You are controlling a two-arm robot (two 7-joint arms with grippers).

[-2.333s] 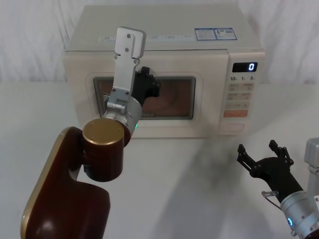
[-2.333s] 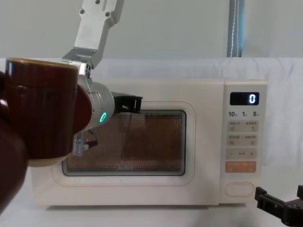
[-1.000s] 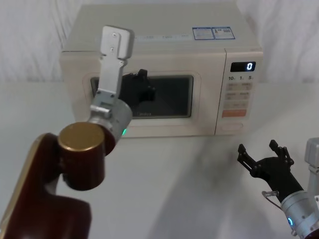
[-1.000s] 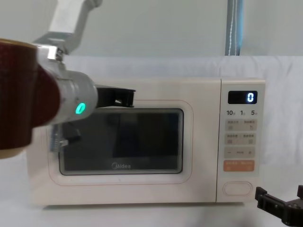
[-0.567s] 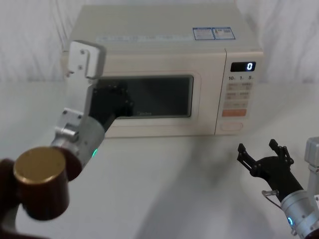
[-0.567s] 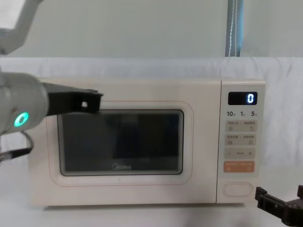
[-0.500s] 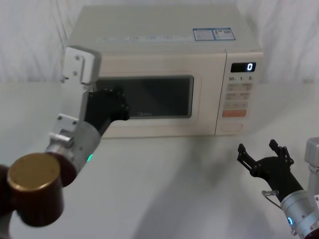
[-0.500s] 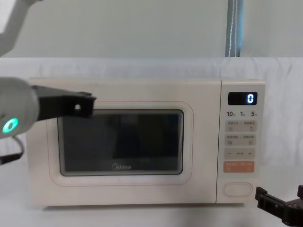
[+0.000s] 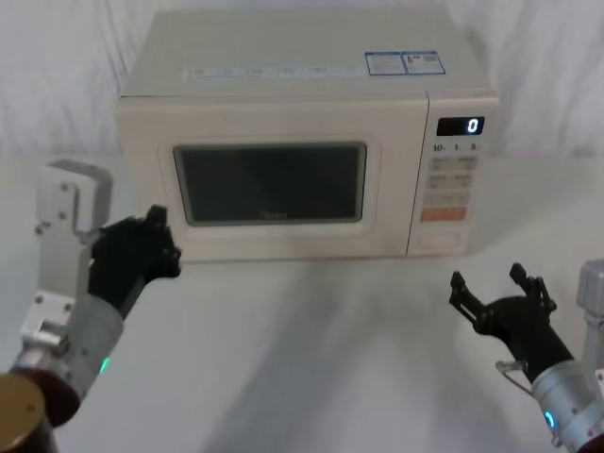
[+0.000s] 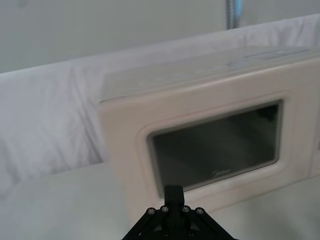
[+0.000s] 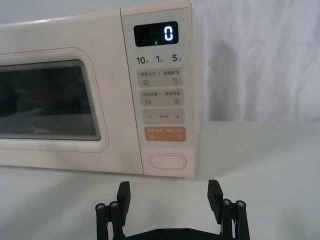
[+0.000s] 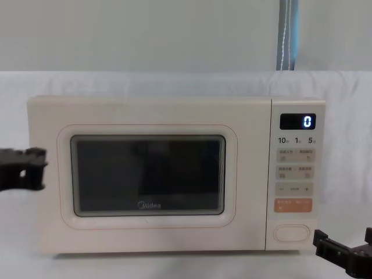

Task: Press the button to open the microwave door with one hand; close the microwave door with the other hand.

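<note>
- Ahead of both grippers, microwave door (image 9: 269, 184) sits flush w/ the cream body, dark window facing the robot; Midea logo faint low on the glass.
- Left gripper (image 9: 151, 247) hangs off the door's left edge, clear of it; prongs bunched in head view, cut off at frame edge in chest view — can't tell if spread or pressed together.
- Right gripper (image 11: 170, 195) low, near the panel's front, prongs spread wide, nothing between.
- Button (image 11: 168, 161) just beyond right gripper, apart from it, under the orange key (image 11: 165, 134).
- Display (image 12: 299, 121) reads 0.
</note>
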